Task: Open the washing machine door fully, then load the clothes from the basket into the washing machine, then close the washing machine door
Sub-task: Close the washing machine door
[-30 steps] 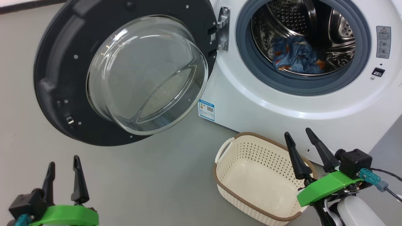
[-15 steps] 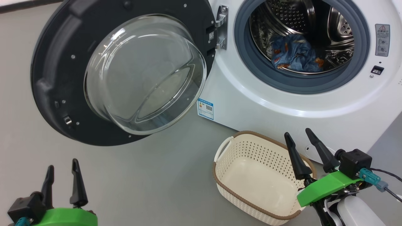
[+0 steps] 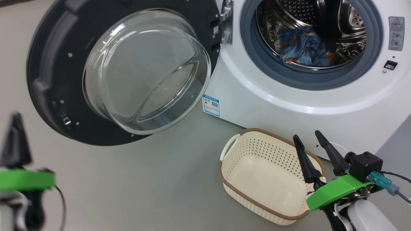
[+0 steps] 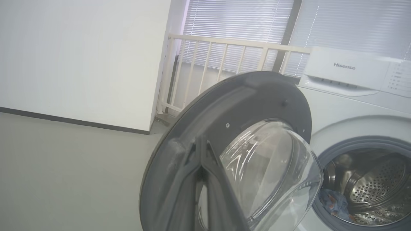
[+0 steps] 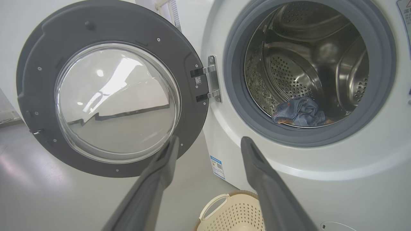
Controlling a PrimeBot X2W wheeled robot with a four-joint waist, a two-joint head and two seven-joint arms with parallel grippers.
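Door (image 3: 48, 70) swung wide open on its hinge (image 3: 226, 25), at 10 o'clock in the head view, glass bowl facing the camera. Clothes (image 3: 303, 48) lie bunched in the drum at 1 o'clock, low inside the washing machine (image 3: 289, 99), behind the grey gasket. Basket (image 3: 257, 150) sits on the grey floor (image 3: 144, 179) at 5 o'clock, just in front of the machine, its bare bottom showing. Blue-white sticker (image 3: 211, 105) on the machine's lower corner, beside the door.

Left gripper (image 3: 14, 122) at 9 o'clock, blurred, fingers pressed together, gripping nothing; its wrist view looks along them at the door's edge. Right gripper (image 3: 306, 134) at 4 o'clock over the basket's right end, fingers spread wide, holding nothing.
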